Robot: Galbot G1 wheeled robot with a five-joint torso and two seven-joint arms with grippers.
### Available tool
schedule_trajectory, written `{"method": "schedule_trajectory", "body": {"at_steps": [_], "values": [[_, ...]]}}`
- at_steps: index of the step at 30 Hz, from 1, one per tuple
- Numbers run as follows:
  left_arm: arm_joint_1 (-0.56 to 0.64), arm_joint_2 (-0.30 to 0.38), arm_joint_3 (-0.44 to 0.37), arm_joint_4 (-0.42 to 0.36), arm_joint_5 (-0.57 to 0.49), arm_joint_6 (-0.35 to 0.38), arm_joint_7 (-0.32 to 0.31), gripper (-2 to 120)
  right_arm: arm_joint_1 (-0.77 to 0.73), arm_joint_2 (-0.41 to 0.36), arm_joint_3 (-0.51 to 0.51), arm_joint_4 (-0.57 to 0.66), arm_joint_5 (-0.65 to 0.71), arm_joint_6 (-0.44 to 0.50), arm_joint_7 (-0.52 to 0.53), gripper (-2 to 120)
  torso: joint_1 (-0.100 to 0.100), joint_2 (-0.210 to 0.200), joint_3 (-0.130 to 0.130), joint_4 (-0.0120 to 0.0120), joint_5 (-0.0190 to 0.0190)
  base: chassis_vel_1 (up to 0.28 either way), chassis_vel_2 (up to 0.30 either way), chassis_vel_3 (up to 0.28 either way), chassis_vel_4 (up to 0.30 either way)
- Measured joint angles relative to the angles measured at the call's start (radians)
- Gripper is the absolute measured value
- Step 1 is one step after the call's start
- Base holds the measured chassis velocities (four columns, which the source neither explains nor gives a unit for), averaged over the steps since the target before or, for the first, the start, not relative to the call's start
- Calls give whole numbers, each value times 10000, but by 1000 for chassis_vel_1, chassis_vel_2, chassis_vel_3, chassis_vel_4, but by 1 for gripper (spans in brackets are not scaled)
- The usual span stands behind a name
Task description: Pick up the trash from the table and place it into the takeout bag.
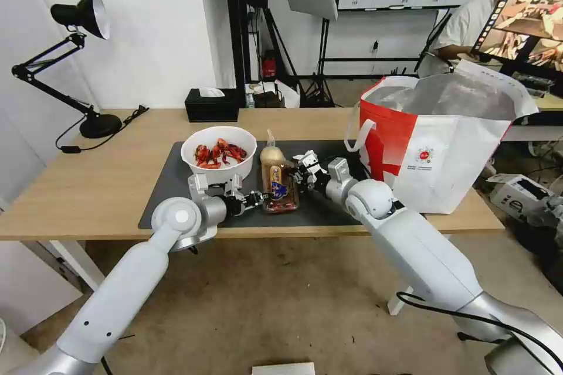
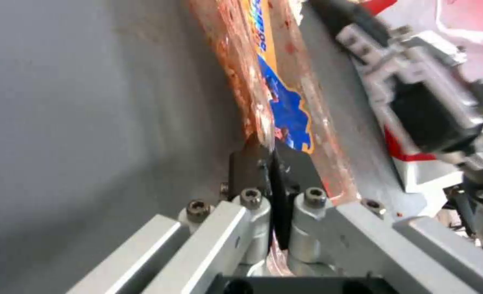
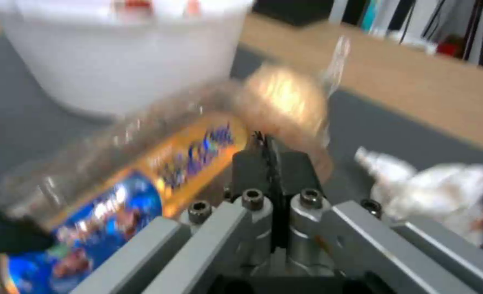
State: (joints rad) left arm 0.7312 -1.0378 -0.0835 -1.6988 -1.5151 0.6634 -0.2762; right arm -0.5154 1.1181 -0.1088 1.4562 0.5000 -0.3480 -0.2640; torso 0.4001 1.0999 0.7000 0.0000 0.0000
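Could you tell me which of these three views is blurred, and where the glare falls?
Right wrist view: motion-smeared, the clamshell box, bowl and tissue soft. Left wrist view: sharp on the left gripper, hazier on the right gripper behind. Head view: crisp, with glare on the takeout bag foil lining.

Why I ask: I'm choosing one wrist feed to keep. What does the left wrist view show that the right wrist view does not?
Left wrist view: the left hand shut on the clamshell box at its rim, the right hand beyond, and the takeout bag behind it. Right wrist view: the right hand up close, shut beside the box, plus the white bowl, small clear bag with beige lump, crumpled tissue and wood tabletop. Shared: the clamshell box and the dark grey mat.
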Motion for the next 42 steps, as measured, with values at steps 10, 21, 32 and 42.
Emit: {"method": "schedule_trajectory", "body": {"at_steps": [10, 21, 32, 42], "values": [[424, 295, -629, -837, -31, -240, 250, 0, -1398, -700, 1390, 2042, 2015, 904, 1152, 14, -1, 0, -1, 1, 0, 0, 0, 0, 0], [167, 901, -1036, -1871, -86, -777, 543, 0, -4371, -1878, 3106, 4279, 2505, 1749, 1738, 55, -1, 0, -2, 0, 3, 0, 0, 0, 0], [-2108, 552, -461, -1448, -151, -1547, 885, 0, -7635, -2203, 4505, 5923, 1103, 2495, 2304, 94, -2, 1, -2, -2, 3, 0, 0, 0, 0], [-5246, -1016, 1839, 310, -137, -2206, 565, 0, -9732, -1621, 5164, 6723, -360, 3175, 2393, 100, -2, 1, -1, -2, 3, 0, 0, 0, 0]]}}
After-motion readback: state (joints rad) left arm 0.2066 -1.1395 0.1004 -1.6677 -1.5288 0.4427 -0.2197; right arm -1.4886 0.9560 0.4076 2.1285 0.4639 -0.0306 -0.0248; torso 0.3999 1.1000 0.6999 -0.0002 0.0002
